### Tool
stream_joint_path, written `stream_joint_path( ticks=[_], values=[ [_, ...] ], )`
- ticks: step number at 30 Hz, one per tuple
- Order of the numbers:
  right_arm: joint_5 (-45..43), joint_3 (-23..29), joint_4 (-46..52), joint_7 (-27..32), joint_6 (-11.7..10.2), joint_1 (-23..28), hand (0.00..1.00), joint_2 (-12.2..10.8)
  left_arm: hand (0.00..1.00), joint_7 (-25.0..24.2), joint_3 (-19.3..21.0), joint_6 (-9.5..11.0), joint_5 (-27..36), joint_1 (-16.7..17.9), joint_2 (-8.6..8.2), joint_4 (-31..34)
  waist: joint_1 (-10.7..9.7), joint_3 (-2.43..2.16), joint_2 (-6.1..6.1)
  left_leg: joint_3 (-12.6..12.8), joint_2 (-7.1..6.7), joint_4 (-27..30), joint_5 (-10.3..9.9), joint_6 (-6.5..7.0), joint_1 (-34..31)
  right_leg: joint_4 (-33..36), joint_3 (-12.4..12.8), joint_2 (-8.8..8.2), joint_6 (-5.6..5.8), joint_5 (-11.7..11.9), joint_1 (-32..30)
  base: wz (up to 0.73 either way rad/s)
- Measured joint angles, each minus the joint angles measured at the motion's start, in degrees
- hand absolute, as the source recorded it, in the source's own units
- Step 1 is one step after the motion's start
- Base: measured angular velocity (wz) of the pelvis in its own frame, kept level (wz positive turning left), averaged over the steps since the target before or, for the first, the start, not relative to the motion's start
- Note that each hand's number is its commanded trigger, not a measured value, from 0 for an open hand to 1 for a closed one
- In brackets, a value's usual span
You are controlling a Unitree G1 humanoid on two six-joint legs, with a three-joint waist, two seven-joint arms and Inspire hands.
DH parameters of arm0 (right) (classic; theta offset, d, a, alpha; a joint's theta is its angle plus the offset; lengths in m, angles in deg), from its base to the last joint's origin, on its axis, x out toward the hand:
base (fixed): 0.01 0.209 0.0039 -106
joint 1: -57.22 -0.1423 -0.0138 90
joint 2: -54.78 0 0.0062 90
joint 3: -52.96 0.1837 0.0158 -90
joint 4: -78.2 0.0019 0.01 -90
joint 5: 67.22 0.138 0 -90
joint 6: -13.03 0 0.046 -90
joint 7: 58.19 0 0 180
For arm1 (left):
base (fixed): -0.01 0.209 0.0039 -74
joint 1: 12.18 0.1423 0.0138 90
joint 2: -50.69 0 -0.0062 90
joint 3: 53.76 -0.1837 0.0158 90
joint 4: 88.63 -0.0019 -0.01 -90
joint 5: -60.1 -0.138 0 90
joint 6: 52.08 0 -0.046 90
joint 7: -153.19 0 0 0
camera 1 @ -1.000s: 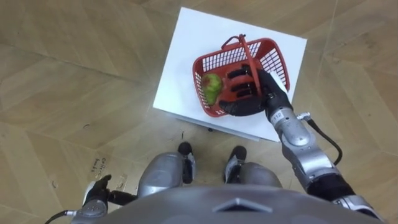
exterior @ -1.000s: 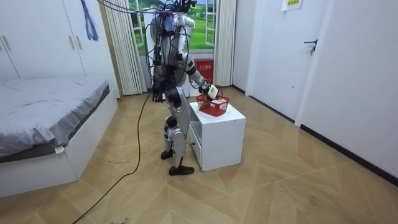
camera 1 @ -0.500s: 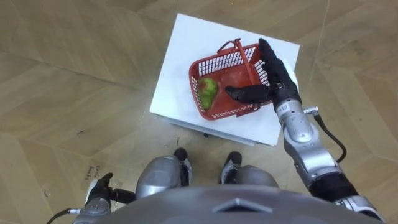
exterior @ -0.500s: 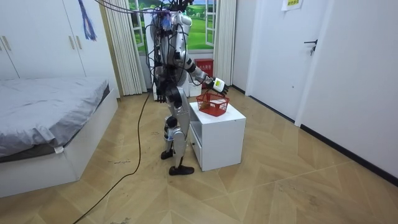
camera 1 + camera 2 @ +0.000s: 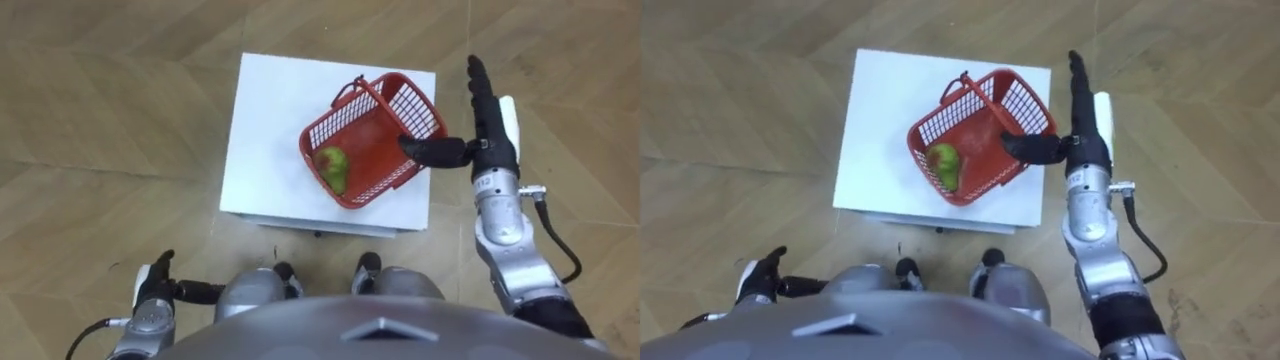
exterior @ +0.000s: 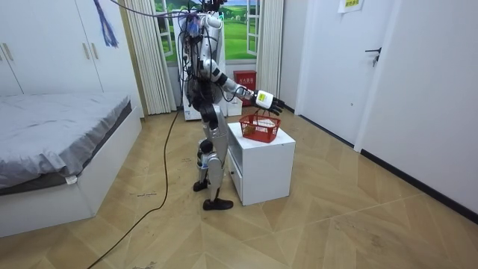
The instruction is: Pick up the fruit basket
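The bed is cut off by the room view's left edge. The robot stands between the bed and a white cabinet, close against the cabinet's side. In the eye views only a strip of the cabinet's near side shows below its flat top.

The red fruit basket stands on that top, turned cornerwise, in the half nearer the robot's right. Its near corner comes close to the front edge. The handle shows at the far left of the rim. A greenish fruit with a reddish patch lies in the basket's near left corner, and the mesh wall blurs its lower side.

The right hand is held just beside the basket's right corner, fingers straight and pointing away from the robot. The thumb reaches sideways across the rim, but whether it touches cannot be told. This hand grips nothing.

The left hand hangs low at the robot's side, fingers loose and empty.

A sign high on the wall is cut by the top edge, its writing too small to read.
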Motion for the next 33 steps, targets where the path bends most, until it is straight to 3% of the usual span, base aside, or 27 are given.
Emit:
stream_joint_path(
  ticks=[2,4,7,14,18,25,33],
  values=[
    [-0.04,0.76,-0.27,0.06,0.01,0.90,0.00,-0.01,0.00,-0.02,0.00,-0.04,-0.02,0.10,-0.18,0.86,-0.19,-0.02,0.30,0.47,-0.07,-0.60,0.00,-0.01,1.27,-0.27,0.19,0.07,0.00,0.00,0.92,-0.12],
    [-0.23,1.22,-0.28,0.39,0.00,2.00,0.00,0.09,0.00,-0.05,0.00,-0.03,-0.06,0.16,-0.28,1.66,-0.78,-0.35,0.71,0.63,-0.10,-0.90,0.00,-0.01,1.65,-0.17,0.28,0.09,0.00,0.00,1.01,-0.09],
    [-0.75,1.21,-2.80,0.54,-0.07,3.80,0.00,0.13,0.00,-0.04,0.00,0.02,-0.04,0.47,-0.28,3.38,-0.98,-0.33,0.93,1.07,-0.08,-1.53,0.00,-0.12,3.01,-0.20,0.62,0.30,0.01,0.00,1.72,-0.10],
    [-2.00,2.94,-21.63,-0.85,0.25,2.86,0.00,0.06,0.00,-0.56,1.21,-0.30,-1.39,0.77,-0.42,3.33,-1.26,-0.19,1.15,1.73,0.08,-2.37,-0.29,-0.52,5.64,-1.38,0.67,0.71,0.13,-0.09,4.63,-0.05],
    [1.41,4.97,-33.68,-3.25,3.59,2.41,0.00,0.40,0.00,-0.61,2.02,-1.70,-1.93,2.04,-0.47,3.35,-1.00,-0.19,1.23,1.47,0.14,-2.66,-0.57,-0.81,7.38,-2.08,0.46,0.88,0.39,-0.62,6.72,0.04],
    [2.49,6.90,-43.30,-7.92,6.94,1.87,0.00,0.00,0.00,-2.01,4.58,-4.16,-4.58,2.92,-1.40,3.53,-1.29,-0.14,0.94,-0.48,0.00,-2.70,-0.67,-0.91,8.57,-2.96,-1.28,0.74,0.45,-1.05,9.07,0.14],
    [-7.31,7.78,-47.42,-12.75,14.08,1.19,0.00,-0.59,0.00,-1.59,5.69,-7.41,-6.38,4.87,-2.06,3.36,-2.35,-0.09,0.47,-1.21,0.08,-2.88,-1.23,-1.47,11.35,-1.87,-1.57,0.81,0.32,-2.89,11.21,0.03]
  ],
)
